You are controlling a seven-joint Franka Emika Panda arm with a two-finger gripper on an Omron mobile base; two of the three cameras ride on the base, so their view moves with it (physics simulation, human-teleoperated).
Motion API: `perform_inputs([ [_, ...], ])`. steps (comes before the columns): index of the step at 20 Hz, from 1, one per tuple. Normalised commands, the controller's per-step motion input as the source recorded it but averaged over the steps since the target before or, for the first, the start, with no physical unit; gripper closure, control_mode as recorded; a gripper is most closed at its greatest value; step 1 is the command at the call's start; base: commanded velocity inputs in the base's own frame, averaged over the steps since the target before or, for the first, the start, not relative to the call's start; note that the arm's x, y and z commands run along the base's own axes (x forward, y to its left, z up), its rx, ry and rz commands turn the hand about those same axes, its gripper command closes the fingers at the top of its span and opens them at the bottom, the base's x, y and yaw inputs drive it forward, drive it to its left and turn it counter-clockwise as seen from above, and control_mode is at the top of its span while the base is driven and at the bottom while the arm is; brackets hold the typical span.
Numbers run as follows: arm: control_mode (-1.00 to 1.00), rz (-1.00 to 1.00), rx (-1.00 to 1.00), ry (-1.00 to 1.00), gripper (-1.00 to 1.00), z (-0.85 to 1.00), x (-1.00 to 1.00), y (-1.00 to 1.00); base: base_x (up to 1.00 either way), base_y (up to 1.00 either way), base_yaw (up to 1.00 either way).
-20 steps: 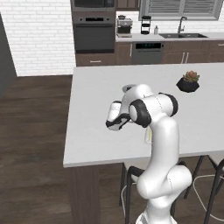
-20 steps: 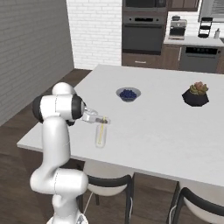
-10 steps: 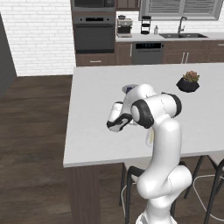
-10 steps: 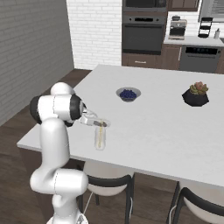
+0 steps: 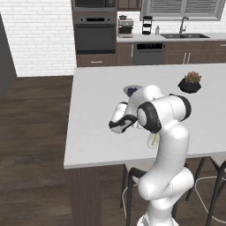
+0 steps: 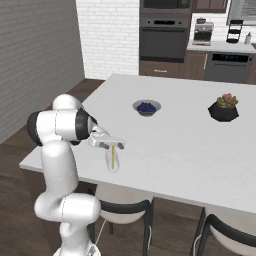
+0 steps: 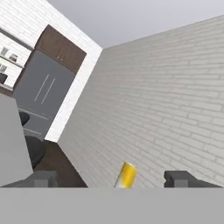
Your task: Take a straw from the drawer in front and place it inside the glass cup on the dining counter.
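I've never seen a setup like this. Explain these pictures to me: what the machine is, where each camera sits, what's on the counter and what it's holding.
The machine is a white robot arm on a driving base in a computer-rendered kitchen. Two pictures come from cameras on the base, behind the arm to its left and right, looking forward over it. The third comes from a camera on the hand, looking along the gripper.

On the white dining counter stand a small glass cup, a bowl of blueberries and a dark potted plant.

A thin yellow-green straw stands inside the glass. The gripper is just above it. In the hand view the straw's top sits between the two dark fingertips, which are spread wide and do not touch it, so nothing seems to be held.
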Motion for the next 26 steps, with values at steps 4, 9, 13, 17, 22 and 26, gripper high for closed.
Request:
perform_inputs([
  [4,-1.00,-0.01,0.00,-0.16,-1.00,0.47,-0.09,0.04,0.00,0.00,0.00],
  [9,-1.00,0.00,0.00,-0.18,-1.00,0.50,0.04,0.19,0.00,0.00,0.00],
  [13,-1.00,0.00,0.00,-0.17,-1.00,0.36,0.08,0.20,0.00,0.00,0.00],
  [17,-1.00,0.00,0.00,-0.27,-1.00,0.67,-0.12,0.19,0.00,0.00,0.00],
  [22,-1.00,0.01,0.06,-0.40,-1.00,0.93,-0.81,0.01,0.00,0.00,0.00],
  [26,-1.00,0.12,0.18,-0.40,-1.00,0.80,-1.00,-0.07,0.00,0.00,0.00],
])
